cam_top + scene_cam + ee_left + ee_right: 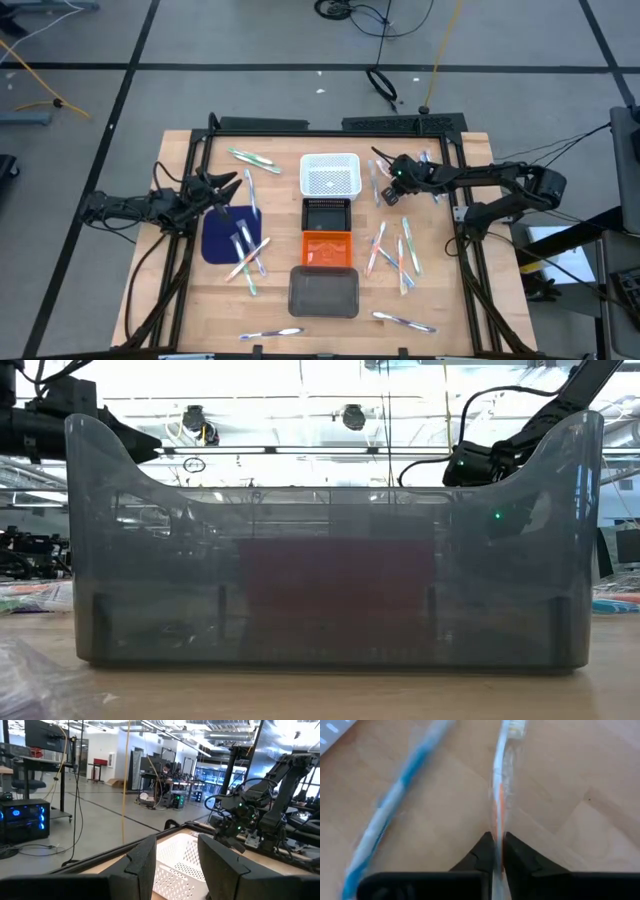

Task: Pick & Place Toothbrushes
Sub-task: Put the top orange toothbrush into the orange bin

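Toothbrushes lie scattered on the wooden table [440,300]: a group at the right [395,255], some on the dark blue mat [222,240], others near the front edge [405,321]. My right gripper [385,188] reaches down just right of the white basket [330,175] and is shut on an orange-accented toothbrush [506,765]. A blue-accented toothbrush [390,805] lies beside it. My left gripper [177,865] hovers open over the mat's far end, pointing about level toward the basket, with nothing between its fingers. My right gripper pinches the orange-accented toothbrush's handle [498,820] between its two fingertips [517,855]. The fingers slant down from the table's right side and lie along the brush, not across it. The bristle end [516,727] points away from the gripper, low over the wood.
A black tray [327,213], an orange tray [327,248] and a grey tray [323,292] stand in a row from the basket toward the front edge. The grey tray [330,590] fills the low view. A dark frame borders the table's far edge [330,125].
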